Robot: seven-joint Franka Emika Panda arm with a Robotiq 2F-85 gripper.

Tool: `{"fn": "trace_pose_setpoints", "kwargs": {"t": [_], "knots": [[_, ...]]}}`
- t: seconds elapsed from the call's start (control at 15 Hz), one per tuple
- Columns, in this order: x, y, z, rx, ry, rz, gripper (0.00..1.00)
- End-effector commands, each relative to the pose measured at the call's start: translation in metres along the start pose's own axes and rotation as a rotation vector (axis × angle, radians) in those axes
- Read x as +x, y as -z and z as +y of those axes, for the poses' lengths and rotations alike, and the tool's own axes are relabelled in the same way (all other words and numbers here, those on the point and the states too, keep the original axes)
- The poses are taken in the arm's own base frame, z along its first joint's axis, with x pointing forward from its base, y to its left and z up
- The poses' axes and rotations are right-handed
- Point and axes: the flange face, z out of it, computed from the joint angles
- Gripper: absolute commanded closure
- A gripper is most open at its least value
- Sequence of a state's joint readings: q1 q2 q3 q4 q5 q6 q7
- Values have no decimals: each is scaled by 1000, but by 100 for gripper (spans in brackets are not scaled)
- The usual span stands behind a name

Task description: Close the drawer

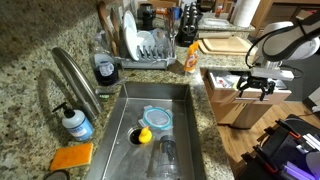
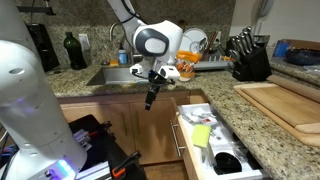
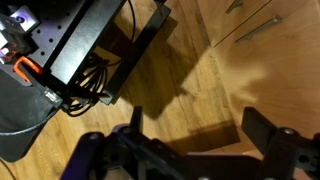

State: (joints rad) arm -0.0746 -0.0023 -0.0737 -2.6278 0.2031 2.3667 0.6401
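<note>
1. Drawer [image 2: 181, 140]: you find it pulled well out of the cabinet run under the granite worktop [image 2: 250, 108], with its white inside exposed. In an exterior view its light tan front [image 1: 232, 112] faces the arm.
2. Drawer contents: a yellow-green item [image 2: 202, 135] lies towards the middle, and dark utensils [image 2: 228, 160] lie nearer the camera. What each utensil is cannot be told.
3. Gripper [image 2: 150, 100]: it hangs from the white arm [image 2: 155, 42] and points down in front of the cabinet door below the sink. In that view it is apart from the drawer. In an exterior view the gripper [image 1: 256, 90] sits just off the drawer's outer side.
4. Gripper state: in the wrist view your gripper [image 3: 185, 150] is spread wide with nothing between the fingers [image 3: 272, 135], and they hang over the wooden floor [image 3: 190, 90].
5. Wrist view, other items: black equipment with cables [image 3: 80, 50] is at upper left and metal cabinet handles [image 3: 255, 30] at upper right.
6. Sink [image 1: 190, 100]: it is set into the worktop and holds a blue-lidded container [image 1: 157, 118] and a small yellow object [image 1: 144, 135].
7. Worktop items by the sink: a dish rack [image 1: 150, 48] with plates, a soap bottle [image 1: 75, 122] and an orange sponge [image 1: 72, 157].
8. Worktop items above the drawer: a wooden cutting board [image 2: 285, 100] and a black knife block [image 2: 248, 62]
</note>
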Motion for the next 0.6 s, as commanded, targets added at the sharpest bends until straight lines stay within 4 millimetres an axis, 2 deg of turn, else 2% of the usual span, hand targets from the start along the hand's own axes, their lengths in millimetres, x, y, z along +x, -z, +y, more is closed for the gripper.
{"fn": "trace_pose_setpoints", "kwargs": {"t": [0.0, 0.53], "knots": [[34, -35, 25, -53, -118, 16, 0], [94, -60, 52, -57, -293, 284, 0]]}}
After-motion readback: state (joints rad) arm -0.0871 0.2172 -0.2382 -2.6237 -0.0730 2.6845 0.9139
